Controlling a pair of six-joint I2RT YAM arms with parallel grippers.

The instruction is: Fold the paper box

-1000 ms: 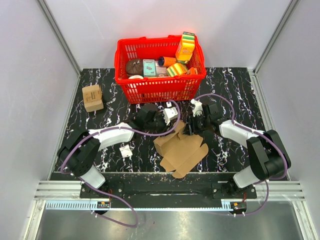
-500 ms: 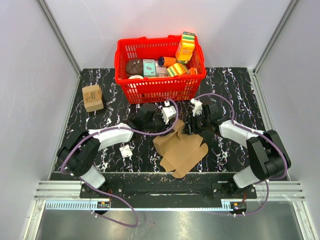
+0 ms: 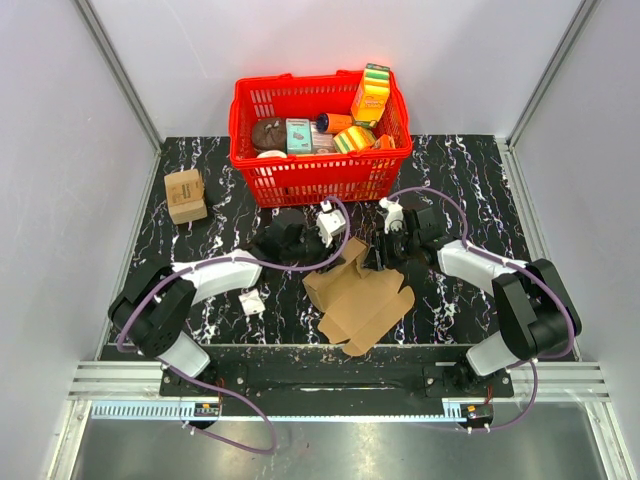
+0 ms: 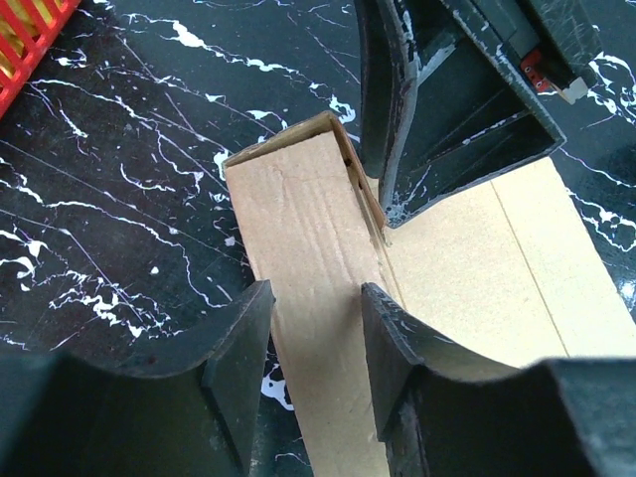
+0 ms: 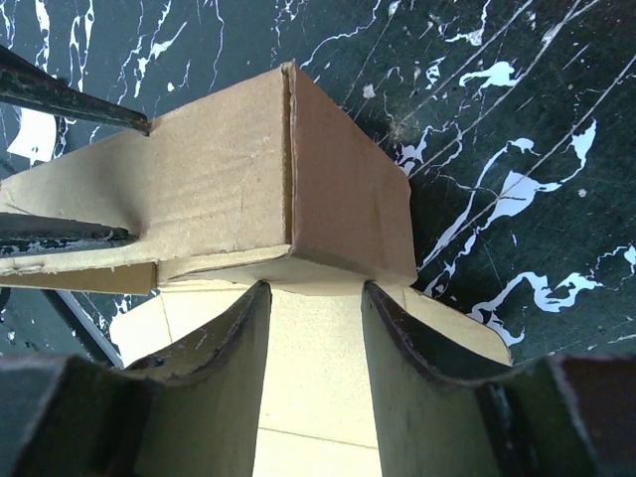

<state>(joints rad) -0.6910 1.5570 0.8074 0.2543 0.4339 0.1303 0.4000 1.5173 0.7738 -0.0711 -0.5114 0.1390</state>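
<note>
The paper box [image 3: 362, 300] lies on the desk [image 3: 470, 180] between the two arms and is mostly a flat sheet. Only its left side is formed: the wall [image 5: 348, 189] stands up, with end flaps folded in at both corners. The left gripper [image 4: 316, 298] is open, its fingers spread over that side. The right gripper [image 5: 310, 298] is open too, with one finger against the raised wall. The other walls and flaps appear unfolded, so most of the task is judged outstanding.
</note>
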